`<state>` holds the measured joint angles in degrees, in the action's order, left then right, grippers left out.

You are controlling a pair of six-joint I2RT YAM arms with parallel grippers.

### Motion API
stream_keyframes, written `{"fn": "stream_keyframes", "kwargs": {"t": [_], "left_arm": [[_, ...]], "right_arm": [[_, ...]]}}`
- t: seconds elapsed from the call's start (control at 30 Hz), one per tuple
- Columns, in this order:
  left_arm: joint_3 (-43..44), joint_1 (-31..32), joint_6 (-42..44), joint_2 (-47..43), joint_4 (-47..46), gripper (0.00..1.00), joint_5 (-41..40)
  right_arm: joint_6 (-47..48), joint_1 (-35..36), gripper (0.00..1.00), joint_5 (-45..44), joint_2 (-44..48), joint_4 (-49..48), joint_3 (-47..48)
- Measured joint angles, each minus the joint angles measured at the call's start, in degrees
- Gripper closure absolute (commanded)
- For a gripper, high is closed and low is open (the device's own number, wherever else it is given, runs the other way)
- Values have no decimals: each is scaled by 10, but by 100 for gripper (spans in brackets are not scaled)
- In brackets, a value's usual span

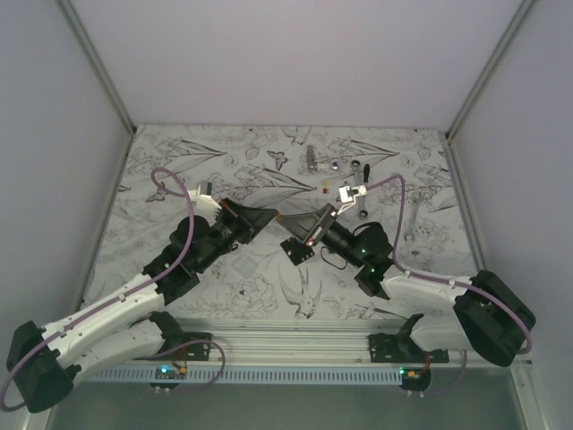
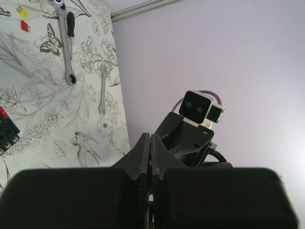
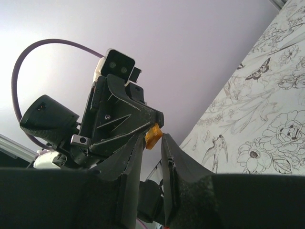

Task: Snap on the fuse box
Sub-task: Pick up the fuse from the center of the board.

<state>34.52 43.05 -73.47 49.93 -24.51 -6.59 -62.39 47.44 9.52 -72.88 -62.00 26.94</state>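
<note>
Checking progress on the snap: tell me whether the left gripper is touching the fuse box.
Apart. The left wrist view shows the fuse box lying on the mat at the frame's left edge, clear of the shut left gripper.

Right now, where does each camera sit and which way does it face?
Top external: above and behind the arms, looking down at the table; both arms show, left claw and right claw facing tip to tip.
Left wrist: on the left arm, looking along its shut fingers at the right arm's camera.
Right wrist: looks along its parted fingers at the left arm's camera and the orange piece its claw pinches.
Shared: the wrist views face each other; top and left wrist both show the fuse box.
</note>
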Motion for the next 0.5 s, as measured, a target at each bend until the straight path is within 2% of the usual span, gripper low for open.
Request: {"fn": "stream_keyframes", "kwargs": {"t": [0.3,0.5], "left_arm": [[0,1,-3,-1,-10,100,0],[-1,2,-5,-8,-13,100,0]], "right_arm": [[-14,0,85,0,-5,-15,0],[-18,0,99,2,-5,-21,0]]}}
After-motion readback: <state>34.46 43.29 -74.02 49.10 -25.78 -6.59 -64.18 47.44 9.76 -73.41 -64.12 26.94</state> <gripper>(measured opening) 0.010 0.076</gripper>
